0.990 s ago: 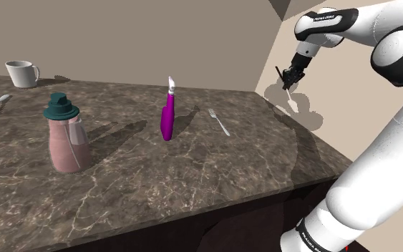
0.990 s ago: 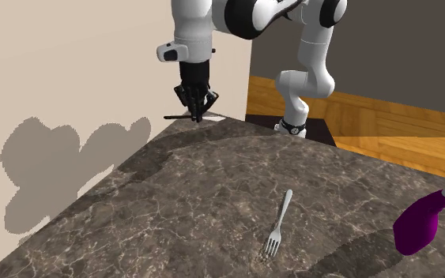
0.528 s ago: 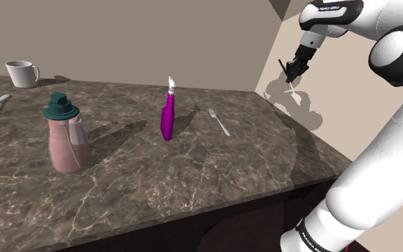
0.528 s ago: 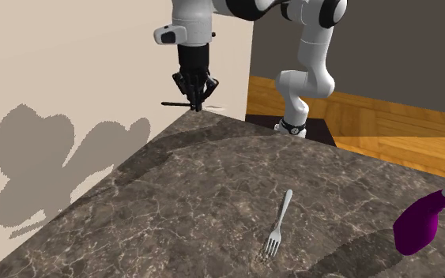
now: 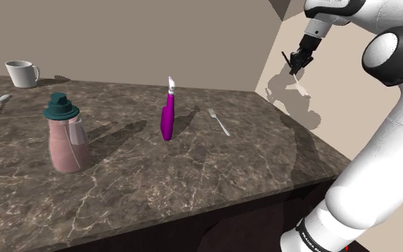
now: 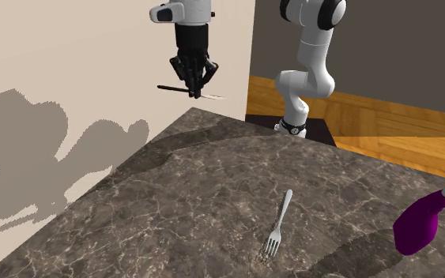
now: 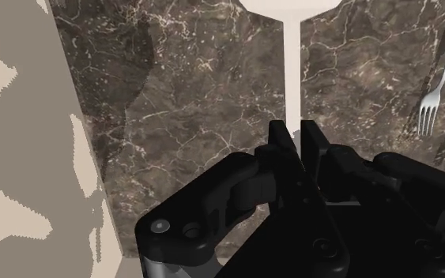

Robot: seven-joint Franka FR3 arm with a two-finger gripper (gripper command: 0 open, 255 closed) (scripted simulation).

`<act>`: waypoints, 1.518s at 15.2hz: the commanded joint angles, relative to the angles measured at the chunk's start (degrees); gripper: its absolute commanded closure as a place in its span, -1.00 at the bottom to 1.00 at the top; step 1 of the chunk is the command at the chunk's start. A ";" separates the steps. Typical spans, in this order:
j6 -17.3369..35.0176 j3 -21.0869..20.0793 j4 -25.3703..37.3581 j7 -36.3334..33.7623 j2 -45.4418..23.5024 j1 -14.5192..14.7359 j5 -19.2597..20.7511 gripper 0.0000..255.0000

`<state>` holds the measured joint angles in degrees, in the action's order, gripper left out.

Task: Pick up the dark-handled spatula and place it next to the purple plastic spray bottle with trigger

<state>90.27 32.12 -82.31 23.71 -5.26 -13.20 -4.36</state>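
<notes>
Gripper (image 6: 195, 90) clamped on spatula (image 6: 167, 88) | high above counter (image 6: 189, 205) corner | purple spray bottle (image 5: 167, 122) well apart, near fork (image 6: 278, 225)

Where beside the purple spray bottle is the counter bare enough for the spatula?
Bare countertop lies between the purple spray bottle and the teal-capped pink bottle, and in front of both toward the near edge. Tighter between it and the fork.

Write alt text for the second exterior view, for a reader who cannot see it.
A black two-finger gripper on a white arm holds a dark-handled spatula level, above the corner of a brown marble-patterned counter. A pale grey fork lies on the counter; a purple spray bottle shows at the view's right edge.
</notes>
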 commanded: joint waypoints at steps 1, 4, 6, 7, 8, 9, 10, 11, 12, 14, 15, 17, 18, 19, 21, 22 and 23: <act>-1.84 0.14 2.45 0.23 -0.76 -0.28 -0.44 1.00; -0.28 -2.12 -4.14 -4.95 5.33 3.12 3.14 1.00; 0.38 -3.94 -7.88 -8.41 8.90 4.81 5.05 1.00; 0.63 -4.92 -9.59 -10.12 10.54 5.52 5.85 1.00; 0.83 -5.93 -11.19 -11.80 12.08 6.16 6.56 1.00; 0.98 -6.96 -12.70 -13.47 13.54 6.75 7.17 1.00; 1.10 -8.00 -14.12 -15.11 14.92 7.29 7.70 1.00; 1.19 -9.04 -15.46 -16.74 16.21 7.82 8.14 1.00; 1.25 -10.07 -16.71 -18.34 17.42 8.32 8.51 1.00; 1.31 -12.20 -18.98 -21.48 19.60 9.22 9.03 1.00; 1.32 -13.26 -20.01 -23.03 20.59 9.65 9.19 1.00; 1.29 -15.36 -21.84 -26.07 22.34 10.52 9.35 1.00; 1.27 -16.40 -22.65 -27.57 23.12 10.96 9.36 1.00; 1.24 -17.45 -23.40 -29.05 23.83 11.38 9.32 1.00; 1.16 -19.53 -24.69 -31.99 25.04 12.24 9.12 1.00; 1.11 -20.56 -25.23 -33.45 25.56 12.69 8.97 1.00; 1.07 -21.58 -25.71 -34.90 26.01 13.13 8.79 1.00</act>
<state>91.29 11.68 -107.06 -9.49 19.92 -0.53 4.55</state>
